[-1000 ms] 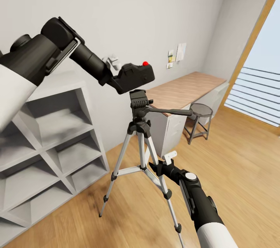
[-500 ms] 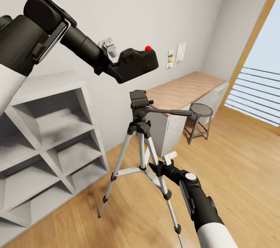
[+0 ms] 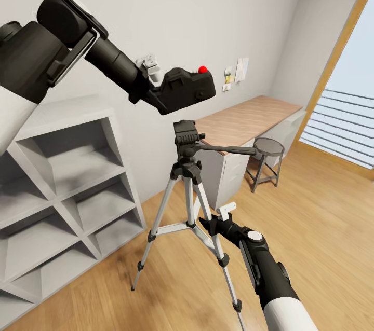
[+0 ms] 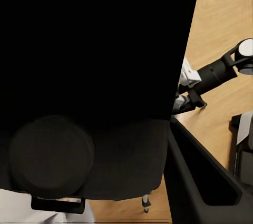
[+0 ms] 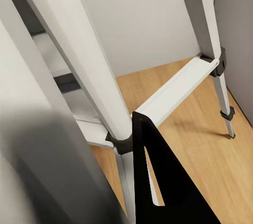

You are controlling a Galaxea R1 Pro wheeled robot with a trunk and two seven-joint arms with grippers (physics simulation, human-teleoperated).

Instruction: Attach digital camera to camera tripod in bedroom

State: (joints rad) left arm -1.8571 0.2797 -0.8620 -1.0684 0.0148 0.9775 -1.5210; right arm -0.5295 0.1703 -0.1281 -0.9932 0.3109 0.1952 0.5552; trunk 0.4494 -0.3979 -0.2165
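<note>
While above camera tripod, left tool grips digital camera.

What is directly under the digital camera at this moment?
The tripod's black head stands below the digital camera, with an open gap between them. The left gripper holds the camera. The camera's underside is not visible.

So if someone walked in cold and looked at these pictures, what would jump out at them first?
Probably the digital camera, black with a red button, held in the left gripper in mid-air just above the head of the camera tripod, not touching it. The tripod stands on the wood floor in front of the white cube shelves. The right gripper sits low beside a tripod leg.
</note>
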